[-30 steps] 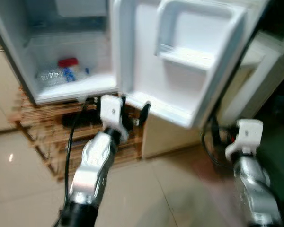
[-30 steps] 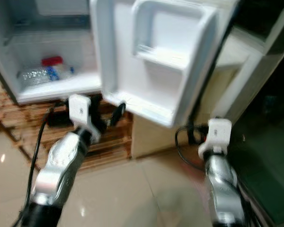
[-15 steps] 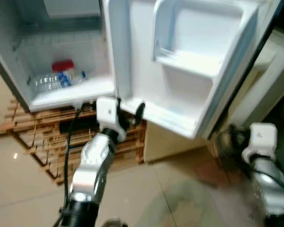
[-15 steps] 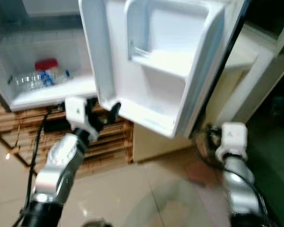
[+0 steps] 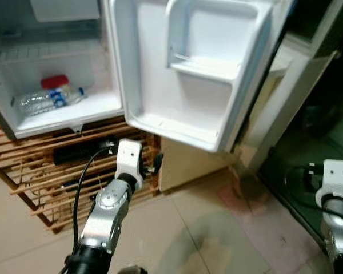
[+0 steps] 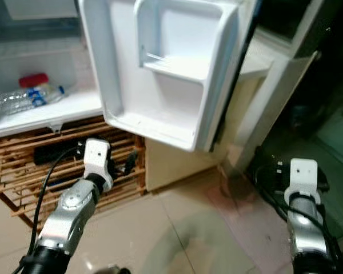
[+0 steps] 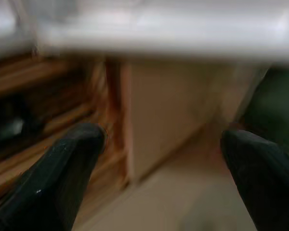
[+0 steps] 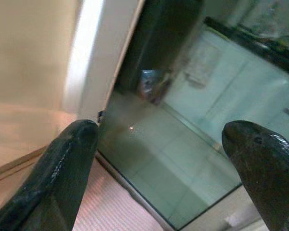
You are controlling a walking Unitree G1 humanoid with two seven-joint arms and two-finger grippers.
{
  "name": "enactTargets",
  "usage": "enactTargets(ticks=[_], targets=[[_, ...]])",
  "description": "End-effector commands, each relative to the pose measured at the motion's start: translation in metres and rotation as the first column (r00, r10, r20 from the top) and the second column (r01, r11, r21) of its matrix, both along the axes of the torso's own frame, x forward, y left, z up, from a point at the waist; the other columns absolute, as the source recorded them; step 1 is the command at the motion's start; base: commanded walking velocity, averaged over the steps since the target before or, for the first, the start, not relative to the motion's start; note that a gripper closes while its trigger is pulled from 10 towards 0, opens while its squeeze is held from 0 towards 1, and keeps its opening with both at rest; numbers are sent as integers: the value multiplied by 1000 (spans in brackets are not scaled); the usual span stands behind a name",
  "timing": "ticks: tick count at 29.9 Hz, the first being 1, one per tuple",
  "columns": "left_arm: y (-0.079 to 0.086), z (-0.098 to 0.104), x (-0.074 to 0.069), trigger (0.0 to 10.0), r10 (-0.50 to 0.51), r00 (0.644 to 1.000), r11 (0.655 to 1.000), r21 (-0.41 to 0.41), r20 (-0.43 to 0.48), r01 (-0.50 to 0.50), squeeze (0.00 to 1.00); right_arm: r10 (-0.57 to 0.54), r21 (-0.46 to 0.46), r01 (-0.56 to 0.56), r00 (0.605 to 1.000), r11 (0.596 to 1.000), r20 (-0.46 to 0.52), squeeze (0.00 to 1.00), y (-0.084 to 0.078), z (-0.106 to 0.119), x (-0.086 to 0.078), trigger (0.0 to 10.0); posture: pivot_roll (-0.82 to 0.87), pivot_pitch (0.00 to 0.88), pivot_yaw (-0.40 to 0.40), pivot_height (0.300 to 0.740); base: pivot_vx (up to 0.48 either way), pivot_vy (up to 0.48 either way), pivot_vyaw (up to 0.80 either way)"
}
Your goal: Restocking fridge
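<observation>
The small white fridge point(image 5: 63, 117) stands open on a wooden rack. A clear water bottle point(image 5: 46, 100) lies on its floor beside a red-lidded item point(image 5: 54, 81). The open door point(image 5: 188, 74) swings out toward me, its moulded shelves bare. My left gripper point(image 7: 164, 144) is open and holds nothing; it hangs below the door's bottom edge point(image 5: 171, 128), in front of the rack. My right gripper point(image 8: 159, 139) is also open with nothing in it, low at the far right and pointing at a dark glass surface.
The slatted wooden rack point(image 5: 34, 165) under the fridge carries a black object. A beige cabinet point(image 5: 183, 165) stands behind the door. A white post point(image 5: 286, 91) and dark glass point(image 5: 308, 142) lie to the right. Tiled floor point(image 5: 177, 228) spreads in front.
The whole view has shifted, so the camera has moved. My left gripper now sits lower, clear of the door's bottom edge. My right arm has dropped toward the lower right corner.
</observation>
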State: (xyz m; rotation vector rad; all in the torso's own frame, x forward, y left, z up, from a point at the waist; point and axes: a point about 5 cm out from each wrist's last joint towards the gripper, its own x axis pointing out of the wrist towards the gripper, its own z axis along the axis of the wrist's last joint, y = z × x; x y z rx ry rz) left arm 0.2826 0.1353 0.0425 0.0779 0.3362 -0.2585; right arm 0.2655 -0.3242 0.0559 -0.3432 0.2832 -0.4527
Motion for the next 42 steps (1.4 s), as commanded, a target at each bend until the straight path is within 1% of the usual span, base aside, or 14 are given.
enactTargets(ticks=[1, 4, 5, 6, 10, 14, 17, 18, 21, 22, 29, 32, 37, 42], targets=[[13, -27, -12, 10000, -6, 998, 992, 129, -68, 14, 0, -4, -86, 5, 1000, 996, 9, 0, -4, 15, 18, 10000, 91, 52, -26, 740, 0, 0, 0], [29, -56, -38, 10000, -27, 984, 975, 212, -175, 64, 0, -4, -190, 3, 1000, 982, -6, 0, -2, 25, 31, 10000, 100, 82, -18, 740, 0, 0, 0], [29, -56, -38, 10000, -27, 984, 975, 212, -175, 64, 0, -4, -190, 3, 1000, 982, -6, 0, -2, 25, 31, 10000, 100, 82, -18, 740, 0, 0, 0], [37, -75, -57, 10000, -40, 965, 960, 259, -260, 109, 0, -2, -210, -2, 1000, 978, -20, 0, 1, 28, 38, 10000, 106, 98, -13, 740, 0, 0, 0], [56, -102, -91, 10000, 0, 912, 945, 299, -410, 135, 0, 3, -194, -3, 1000, 981, -2, 0, 10, 38, 54, 10000, 108, 129, -4, 740, 0, 0, 0], [66, -110, -106, 10000, 21, 898, 939, 317, -439, 133, 0, 21, -199, -15, 999, 980, 30, 0, 18, 49, 67, 10000, 112, 153, -5, 740, 0, 0, 0], [60, -107, -105, 10000, -11, 927, 945, 298, -374, 131, 0, 29, -149, -19, 998, 989, 63, 0, 24, 56, 74, 10000, 125, 165, -17, 740, 0, 0, 0], [42, -84, -81, 10000, -65, 975, 968, 225, -211, 114, 0, 69, -53, -62, 987, 997, 148, 0, 36, 58, 78, 10000, 131, 164, -25, 740, 0, 0, 0], [22, -34, -49, 10000, -76, 997, 993, 95, 18, 74, 0, 123, 13, -131, 958, 991, 259, 0, 53, 60, 76, 10000, 123, 160, -37, 740, 0, 0, 0], [12, 1, -33, 10000, -62, 987, 998, 33, 151, 58, 0, 142, 38, -164, 931, 986, 336, 0, 63, 63, 68, 10000, 113, 151, -51, 740, 0, 0, 0], [-3, 84, -14, 10000, 8, 914, 997, -71, 406, 23, 0, 227, 56, -278, 872, 959, 434, 0, 96, 79, 28, 10000, 89, 115, -78, 740, 0, 0, 0], [3, 123, -14, 10000, 158, 862, 980, -186, 481, -76, 0, 239, 91, -306, 870, 948, 432, 0, 100, 73, 6, 10000, 83, 90, -87, 740, 0, 0, 0], [2, 131, -23, 10000, 213, 855, 970, -208, 472, -126, 0, 216, 126, -286, 893, 950, 395, 0, 93, 60, 0, 10000, 98, 48, -97, 740, 0, 0, 0], [-4, 118, -13, 10000, 244, 875, 966, -190, 419, -178, 0, 261, 166, -343, 887, 924, 381, 0, 105, 64, 12, 10000, 104, 12, -107, 740, 0, -182, 296]])
